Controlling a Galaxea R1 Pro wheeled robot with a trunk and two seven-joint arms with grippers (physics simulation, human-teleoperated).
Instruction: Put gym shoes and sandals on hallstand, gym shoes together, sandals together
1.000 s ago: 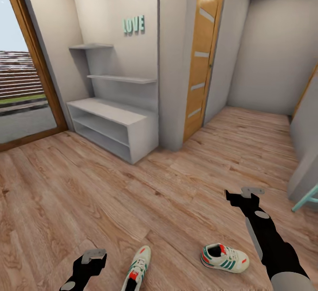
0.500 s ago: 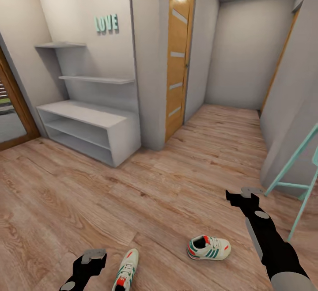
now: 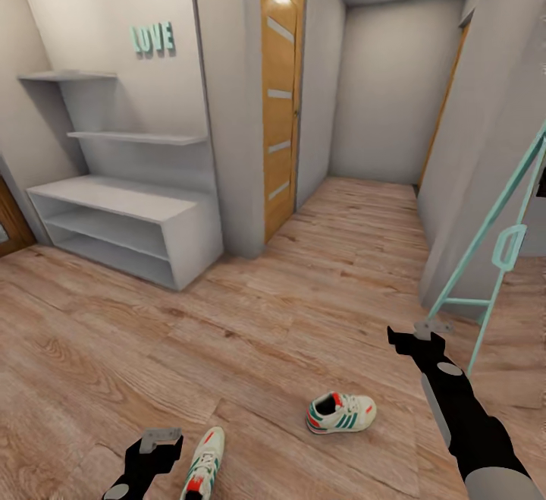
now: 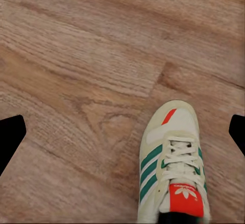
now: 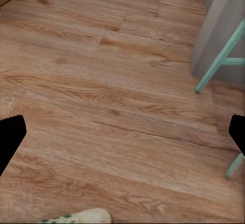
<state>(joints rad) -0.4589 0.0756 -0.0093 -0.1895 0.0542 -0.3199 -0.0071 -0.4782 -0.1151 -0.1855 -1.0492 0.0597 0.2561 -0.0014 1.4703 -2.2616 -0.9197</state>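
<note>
Two cream-white gym shoes lie apart on the wood-grain corridor floor [image 3: 303, 295]. One gym shoe [image 3: 341, 413] rests on its sole near the front middle, left of my right arm. The other gym shoe [image 3: 203, 473] lies at the picture's lower edge beside my left gripper [image 3: 161, 437]; in the left wrist view this shoe [image 4: 173, 173] sits below the open left gripper [image 4: 122, 132]. My right gripper [image 3: 425, 331] hovers over bare floor, open [image 5: 122, 132], with a shoe's toe [image 5: 81, 217] just showing. The pale grey hallstand [image 3: 121, 212] stands at the far left. The sandals are out of view.
A wooden door [image 3: 279, 98] is set in the wall right of the hallstand, and the corridor runs on beyond it. A teal metal frame [image 3: 493, 257] leans by the grey wall [image 3: 470, 143] at the right, close to my right gripper. Teal letters "LOVE" [image 3: 153, 37] hang above the shelves.
The camera has swung to the right, so hallstand, door and shoes slid leftward in the picture and the teal frame came further into view. Both arms hold the same pose.
</note>
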